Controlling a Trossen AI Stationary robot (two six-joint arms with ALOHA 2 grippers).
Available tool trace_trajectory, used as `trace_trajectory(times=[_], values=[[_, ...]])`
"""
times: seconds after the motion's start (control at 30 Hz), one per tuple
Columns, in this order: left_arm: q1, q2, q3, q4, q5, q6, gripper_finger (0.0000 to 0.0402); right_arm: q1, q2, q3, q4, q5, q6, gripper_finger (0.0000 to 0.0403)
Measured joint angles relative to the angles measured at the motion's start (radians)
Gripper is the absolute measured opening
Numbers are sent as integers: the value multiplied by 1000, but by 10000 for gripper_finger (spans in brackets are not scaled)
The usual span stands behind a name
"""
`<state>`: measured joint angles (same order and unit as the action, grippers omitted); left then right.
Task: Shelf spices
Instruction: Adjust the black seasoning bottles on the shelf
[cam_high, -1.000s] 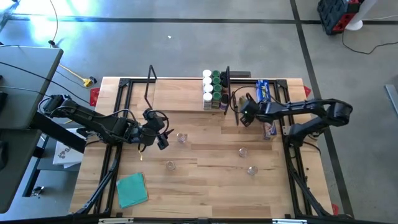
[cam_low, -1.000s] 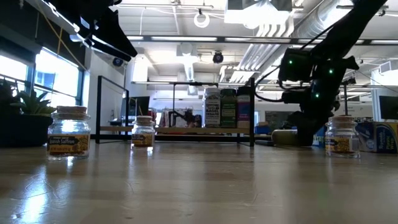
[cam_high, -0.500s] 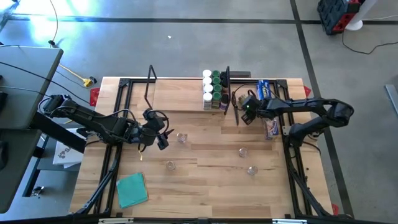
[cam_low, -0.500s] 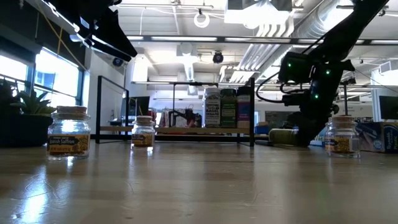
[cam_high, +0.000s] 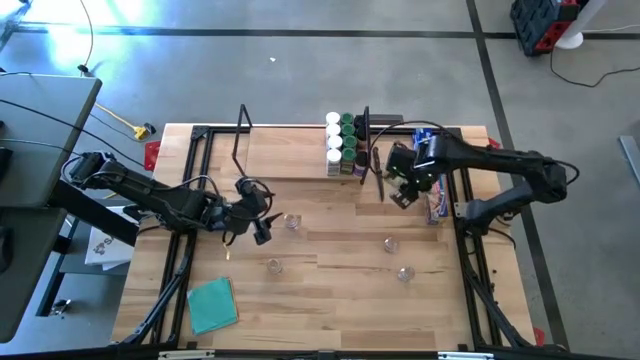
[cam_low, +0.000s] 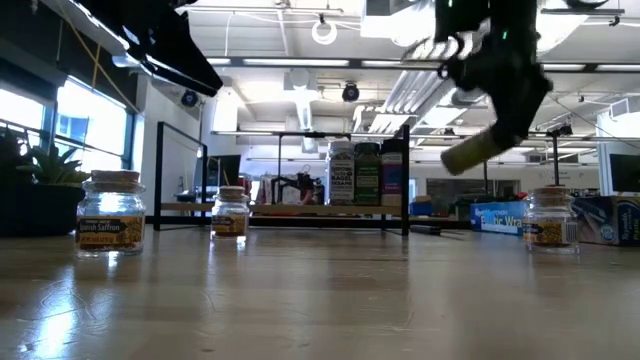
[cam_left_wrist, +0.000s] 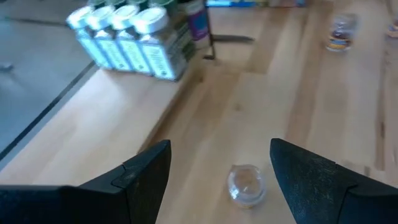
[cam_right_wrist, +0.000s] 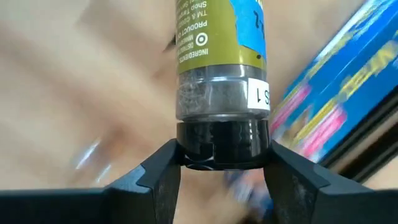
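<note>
My right gripper (cam_high: 403, 193) hangs above the table just right of the shelf (cam_high: 290, 152), shut on an olive-labelled spice jar (cam_low: 482, 150) with a dark lid. Several spice jars (cam_high: 342, 146) stand upright in rows at the shelf's right end, against a black wire frame (cam_high: 366, 140). My left gripper (cam_high: 262, 228) stands open at centre left. A small clear jar (cam_left_wrist: 247, 185) sits on the table just ahead of its fingers, untouched. More small jars (cam_high: 389, 243) (cam_high: 405, 272) (cam_high: 273, 265) stand loose on the tabletop. My right gripper pinches the jar's dark lid end (cam_right_wrist: 224, 140) between its two fingers (cam_right_wrist: 163, 171), one on each side. The jar's body sticks out sideways from the fingers, across their line. The gripper comes from above; the jar hangs tilted below it, lifted clear of the table.
A long blue box (cam_high: 430, 176) lies by the table's right frame, under my right arm. A teal cloth (cam_high: 212, 303) lies at the near left. A second wire frame (cam_high: 243, 130) stands at the shelf's left end. The shelf's left and middle are bare wood.
My right gripper has risen steeply from the tabletop and tipped to point downward. The olive-labelled jar, which lay on the table beside the blue box, has come up with it and now hangs tilted, clear of the table.
</note>
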<state>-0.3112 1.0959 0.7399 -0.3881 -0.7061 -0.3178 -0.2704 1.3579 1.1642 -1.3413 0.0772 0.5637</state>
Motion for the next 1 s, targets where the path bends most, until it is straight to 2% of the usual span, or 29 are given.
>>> trace_trajectory(times=[0.13, 0.27, 0.4, 0.53, 0.6, 0.8, 1.0], values=[[-32, 28, -86, 208, 29, 108, 268, 82, 38, 127, -153, -175, 6, 186], [-38, 104, -155, 555, 69, 222, 268, 173, 109, 174, -144, -304, 16, 186], [-7, 252, -165, 871, 165, 406, 268, 247, 223, 211, -46, -381, -4, 186], [31, 422, -145, 1081, 247, 569, 268, 289, 335, 285, 12, -396, -46, 186], [54, 490, -107, 1128, 290, 591, 269, 298, 385, 326, 22, -399, -59, 186], [93, 666, 32, 1118, 466, 586, 269, 300, 451, 430, 60, -389, -74, 186], [99, 759, 122, 1111, 409, 582, 269, 300, 453, 456, 107, -380, -84, 186]])
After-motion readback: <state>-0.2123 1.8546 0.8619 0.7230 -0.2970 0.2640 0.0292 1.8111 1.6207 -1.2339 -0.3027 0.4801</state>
